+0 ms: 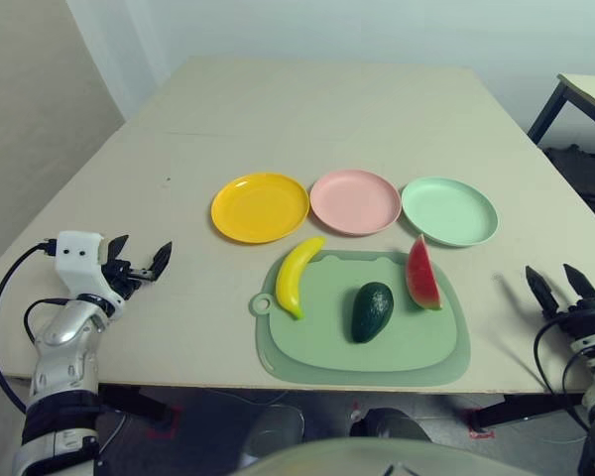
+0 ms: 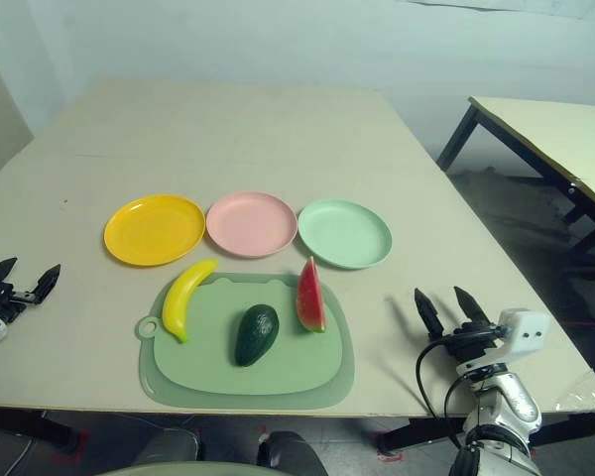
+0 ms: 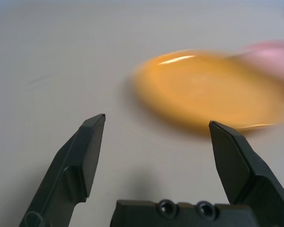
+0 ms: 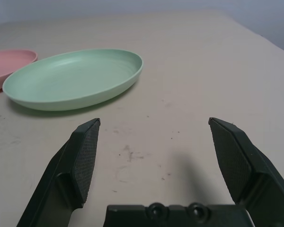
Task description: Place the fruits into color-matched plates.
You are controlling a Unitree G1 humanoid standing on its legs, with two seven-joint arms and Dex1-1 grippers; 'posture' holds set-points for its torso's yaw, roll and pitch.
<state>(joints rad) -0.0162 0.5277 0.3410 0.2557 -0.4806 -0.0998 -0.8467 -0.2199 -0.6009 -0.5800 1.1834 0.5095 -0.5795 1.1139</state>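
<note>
A yellow banana, a dark green avocado and a red watermelon wedge lie on a light green mat near the table's front edge. Behind the mat stand three plates in a row: yellow, pink and mint green. My left gripper hovers open over the table's left front, facing the yellow plate. At the right front, my right gripper stands open, pointing at the mint plate. Neither holds anything.
The beige table stretches far behind the plates. A second table with dark legs stands off to the right. The table's front edge runs just below the mat.
</note>
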